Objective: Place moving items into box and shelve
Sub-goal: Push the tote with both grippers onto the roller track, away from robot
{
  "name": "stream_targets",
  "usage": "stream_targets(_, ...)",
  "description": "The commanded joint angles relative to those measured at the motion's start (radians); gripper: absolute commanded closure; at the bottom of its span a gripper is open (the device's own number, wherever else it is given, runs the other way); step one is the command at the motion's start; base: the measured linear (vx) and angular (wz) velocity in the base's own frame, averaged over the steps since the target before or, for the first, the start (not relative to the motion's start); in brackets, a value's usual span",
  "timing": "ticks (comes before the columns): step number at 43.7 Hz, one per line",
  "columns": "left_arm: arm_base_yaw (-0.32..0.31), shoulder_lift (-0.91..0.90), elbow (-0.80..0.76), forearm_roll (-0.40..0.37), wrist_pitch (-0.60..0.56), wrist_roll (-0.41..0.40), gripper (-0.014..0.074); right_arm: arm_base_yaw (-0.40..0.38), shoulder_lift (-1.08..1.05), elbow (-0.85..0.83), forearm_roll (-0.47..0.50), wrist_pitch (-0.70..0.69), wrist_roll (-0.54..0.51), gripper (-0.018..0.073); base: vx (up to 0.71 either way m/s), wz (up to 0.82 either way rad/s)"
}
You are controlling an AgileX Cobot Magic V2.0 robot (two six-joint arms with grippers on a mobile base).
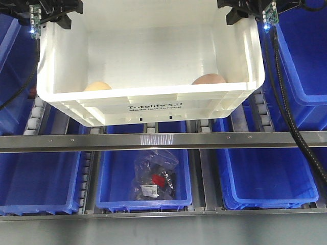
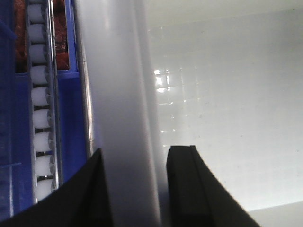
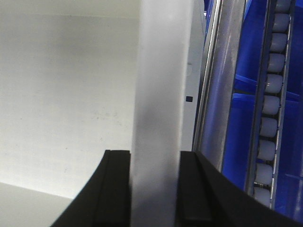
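The white box [image 1: 153, 99], printed "Totelife 521", is tilted toward the camera over the upper shelf's rollers. Inside, against its near wall, the tops of two moving items show: a pale yellow one [image 1: 97, 86] on the left and a pinkish one [image 1: 208, 79] on the right. My left gripper [image 1: 51, 18] clamps the box's left rim. In the left wrist view, the gripper [image 2: 135, 161] has one black finger on each side of the white wall [image 2: 118, 94]. My right gripper [image 1: 245, 13] holds the right rim the same way, and its wrist view shows the gripper [image 3: 155, 161] pressed on the wall [image 3: 163, 85].
A metal shelf rail [image 1: 163, 140] crosses below the box. Under it stand three blue bins, and the middle one [image 1: 107, 173] holds a plastic bag [image 1: 156, 176]. Roller tracks [image 1: 36, 115] run at both sides. More blue bins [image 1: 301, 56] flank the box, and a black cable [image 1: 286, 102] hangs at right.
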Motion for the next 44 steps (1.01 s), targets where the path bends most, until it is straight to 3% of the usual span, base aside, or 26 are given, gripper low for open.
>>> stream_targets(1, 0.002, -0.05, -0.038, 0.047, -0.173, -0.003, 0.0603, 0.015, -0.074, -0.049, 0.233, -0.068, -0.086, 0.0562, 0.0, 0.0)
stream_targets(44, 0.002, 0.051, -0.038, 0.059, -0.225, -0.004, 0.0603, 0.015, 0.03, -0.049, 0.277, -0.062, -0.104, 0.0562, 0.0, 0.0)
